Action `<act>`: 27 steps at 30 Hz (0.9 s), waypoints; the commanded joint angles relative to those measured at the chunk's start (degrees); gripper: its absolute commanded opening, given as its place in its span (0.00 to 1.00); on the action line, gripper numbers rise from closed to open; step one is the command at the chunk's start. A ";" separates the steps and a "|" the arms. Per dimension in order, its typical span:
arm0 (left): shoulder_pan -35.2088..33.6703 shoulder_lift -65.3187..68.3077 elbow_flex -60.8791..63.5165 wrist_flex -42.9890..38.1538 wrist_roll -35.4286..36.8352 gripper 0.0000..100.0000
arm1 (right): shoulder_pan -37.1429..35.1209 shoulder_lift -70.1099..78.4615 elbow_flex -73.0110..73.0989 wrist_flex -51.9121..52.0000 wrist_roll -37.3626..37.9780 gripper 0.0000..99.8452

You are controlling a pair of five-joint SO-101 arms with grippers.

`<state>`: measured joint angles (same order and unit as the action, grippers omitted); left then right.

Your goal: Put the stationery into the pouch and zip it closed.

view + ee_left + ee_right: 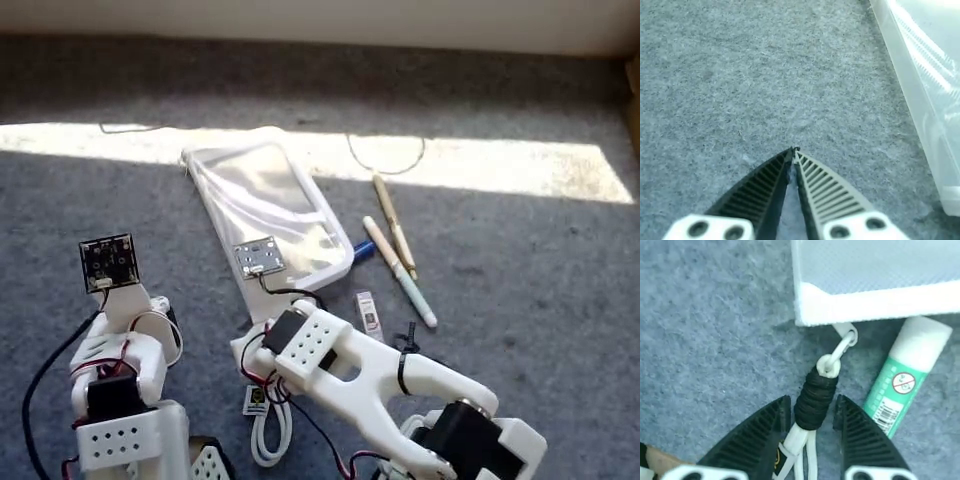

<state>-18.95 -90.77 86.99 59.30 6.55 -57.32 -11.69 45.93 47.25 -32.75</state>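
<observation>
Pouch (265,205) lies mid-frame in my high view, its black-wrapped pull cord (815,390) unpinched between the half-open fingers of my right gripper (812,402), while my left gripper (794,150) is closed, empty, over carpet (740,75).

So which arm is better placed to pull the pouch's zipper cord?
Right. The right pincer is open astride the cord at the corner of the pouch; the left pincer is shut over bare carpet.

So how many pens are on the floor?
2. A tan pen and a white pen with a green tip lie side by side right of the pouch. A blue thing at the pouch's edge may be a third, partly hidden.
</observation>
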 commanded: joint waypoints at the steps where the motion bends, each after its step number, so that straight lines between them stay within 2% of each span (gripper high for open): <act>1: -0.84 -0.66 -2.95 -0.09 0.26 0.01 | -0.31 0.22 -2.68 -1.98 -0.09 0.14; 23: -0.75 -0.66 -2.86 -0.09 0.26 0.01 | 1.36 0.92 -2.51 -2.07 -0.09 0.14; 27: -0.75 -0.66 -2.86 -0.09 0.26 0.01 | 1.45 0.92 -2.42 -2.07 0.09 0.07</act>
<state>-18.95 -90.77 86.99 59.30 6.55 -56.97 -10.29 45.93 46.02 -32.75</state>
